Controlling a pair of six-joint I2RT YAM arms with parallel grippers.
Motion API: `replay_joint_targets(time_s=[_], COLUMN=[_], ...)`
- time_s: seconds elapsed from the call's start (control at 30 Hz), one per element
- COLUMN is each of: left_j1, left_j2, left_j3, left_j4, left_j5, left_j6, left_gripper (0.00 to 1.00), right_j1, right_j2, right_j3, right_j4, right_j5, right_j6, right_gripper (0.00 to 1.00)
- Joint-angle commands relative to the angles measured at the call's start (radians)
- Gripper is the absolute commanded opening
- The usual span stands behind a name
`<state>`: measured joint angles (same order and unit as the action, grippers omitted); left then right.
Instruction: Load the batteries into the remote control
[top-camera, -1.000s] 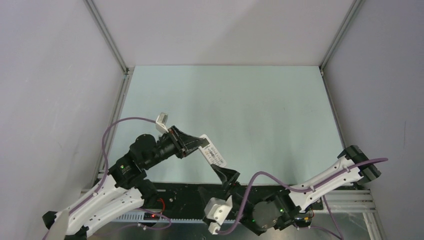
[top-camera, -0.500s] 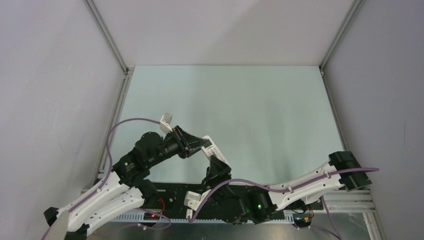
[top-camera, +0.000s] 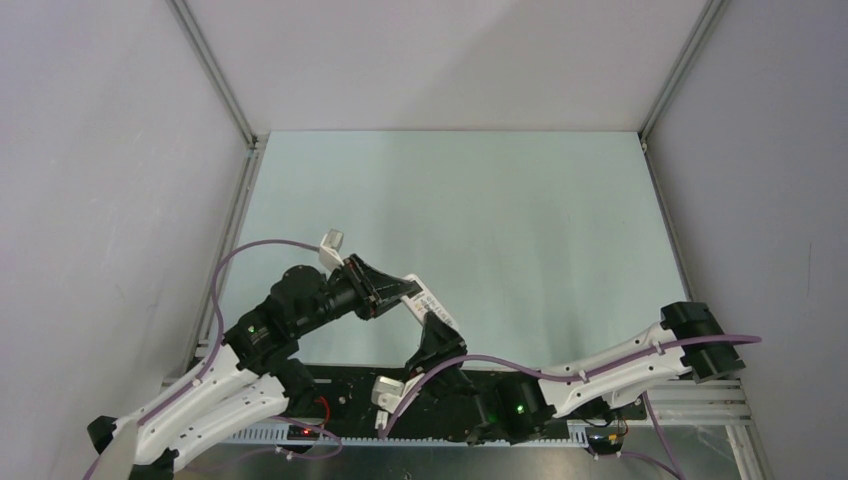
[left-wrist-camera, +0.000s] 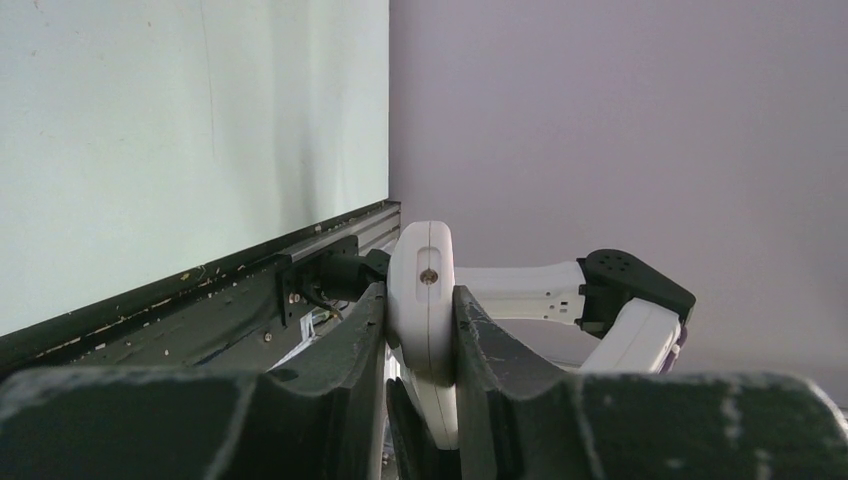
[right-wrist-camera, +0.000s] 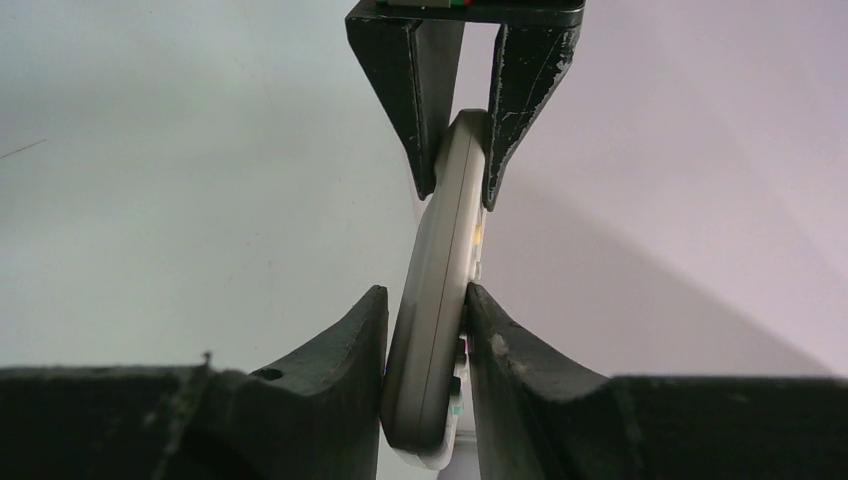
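The remote control is a white slab held in the air above the table's near edge, its button side facing up. My left gripper is shut on its far-left end; in the left wrist view the remote control stands edge-on between the fingers of that gripper. My right gripper comes from below, and its jaws press both sides of the remote control near the button end. The right gripper faces the left gripper along the slab. No batteries are in view.
The pale green table lies between grey side walls with metal frame rails. Purple cables loop off both arms. The right arm's white link stretches low along the black near rail.
The right gripper slid up to the remote's near end and its jaws narrowed onto it. The right arm dropped and swung left. The left gripper kept its hold, shifting only slightly.
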<state>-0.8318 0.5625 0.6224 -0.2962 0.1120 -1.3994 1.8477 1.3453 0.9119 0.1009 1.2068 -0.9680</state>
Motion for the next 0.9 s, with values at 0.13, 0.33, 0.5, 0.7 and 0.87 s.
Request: replay_joint_targets(time_s=[0.13, 0.33, 0.5, 0.7, 0.87], left_j1=[-0.004, -0.003, -0.003, -0.003, -0.003], left_j2=[-0.022, -0.071, -0.102, -0.193, -0.202], left_j3=[0.036, 0.036, 0.055, 0.071, 0.079], left_j4=[0.066, 0.066, 0.067, 0.093, 0.129], left_j5=[0.011, -0.035, -0.068, -0.156, -0.145], left_j6=[0.058, 0.101, 0.132, 0.255, 0.311], left_gripper=[0.5, 0.99, 1.0, 1.0, 1.0], right_j1=[-0.025, -0.078, -0.189, -0.259, -0.262], right_j2=[-0.124, -0.265, -0.391, -0.537, -0.457], right_j3=[0.034, 0.024, -0.033, -0.344, -0.394], right_j4=[-0.027, -0.038, -0.083, 0.468, 0.789], right_j5=[-0.137, -0.256, -0.378, -0.503, -0.53], right_j6=[0.37, 0.665, 1.075, 1.491, 1.598], right_gripper=[0.0, 0.0, 0.0, 0.0, 0.0])
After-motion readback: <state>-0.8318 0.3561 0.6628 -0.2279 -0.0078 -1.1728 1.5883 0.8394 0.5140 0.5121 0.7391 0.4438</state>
